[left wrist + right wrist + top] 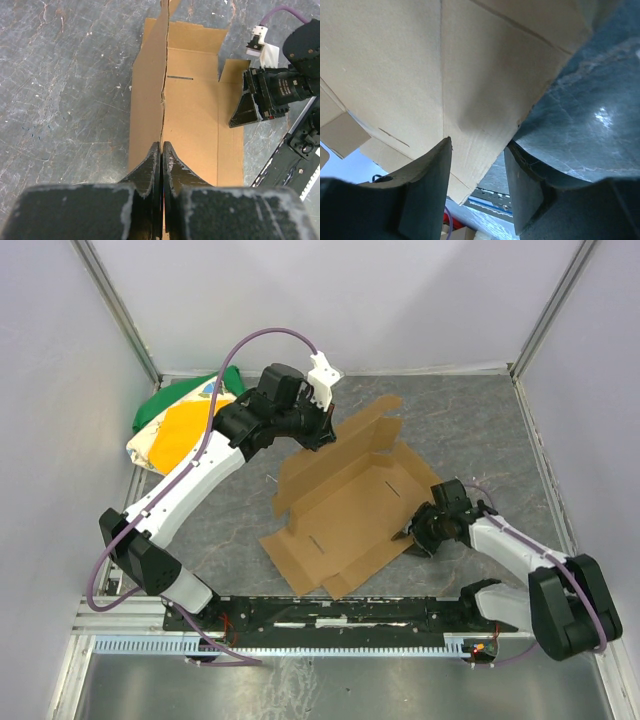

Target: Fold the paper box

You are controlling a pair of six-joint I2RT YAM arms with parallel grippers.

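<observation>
Counts: one paper box, one cloth bundle, two grippers.
Box place: middle of the table, between the two grippers, opened out and mostly flat.
Box axis: the long side runs slantwise from near left to far right.
Left gripper: at the box's far edge, fingers pinched together on a raised flap seen edge-on.
Right gripper: at the box's near right edge, fingers spread apart, a flap corner in the gap, unclamped.
Cloth bundle: far left, apart from the box.
</observation>
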